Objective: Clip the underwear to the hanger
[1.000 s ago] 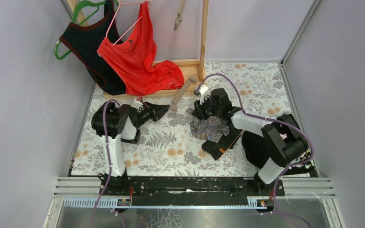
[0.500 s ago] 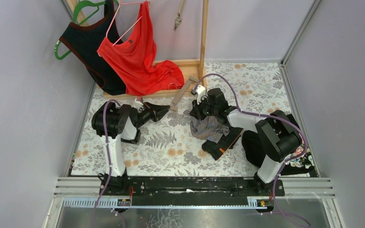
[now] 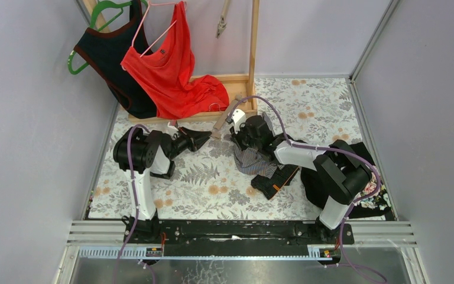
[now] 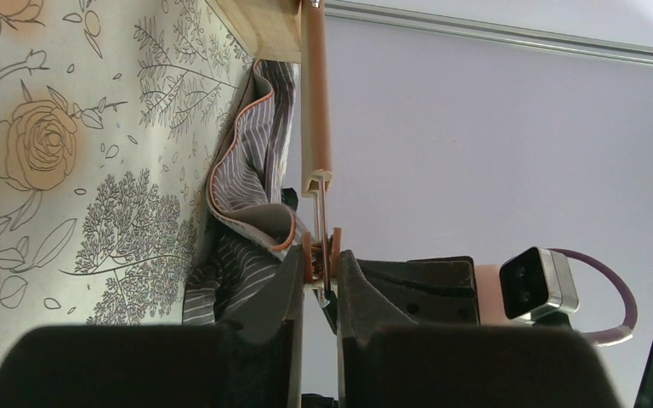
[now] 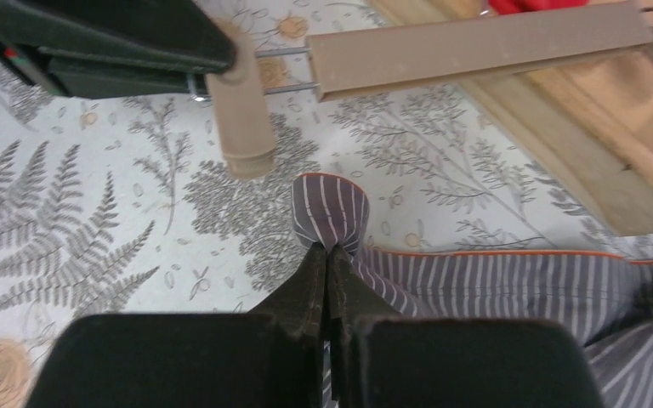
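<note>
The grey striped underwear [image 3: 255, 158] with orange trim lies on the floral mat; it also shows in the right wrist view [image 5: 510, 285] and in the left wrist view [image 4: 251, 183]. The tan clip hanger [image 3: 225, 116] lies slanted by the wooden rack; its bar shows in the right wrist view [image 5: 476, 47] and in the left wrist view [image 4: 315, 93]. My left gripper [image 4: 320, 255] is shut on the hanger's clip [image 4: 321, 246]. My right gripper [image 5: 327, 251] is shut on a pinched corner of the underwear, held just below the clip [image 5: 242, 123].
A wooden rack [image 3: 252, 47] stands at the back with a red top [image 3: 174, 71] and a dark top [image 3: 109, 56] on hangers. More dark clothes [image 3: 278, 177] lie to the right of the underwear. Grey walls close in both sides.
My right gripper has moved left, carrying the underwear corner toward the hanger's clip. The left arm has stayed put.
</note>
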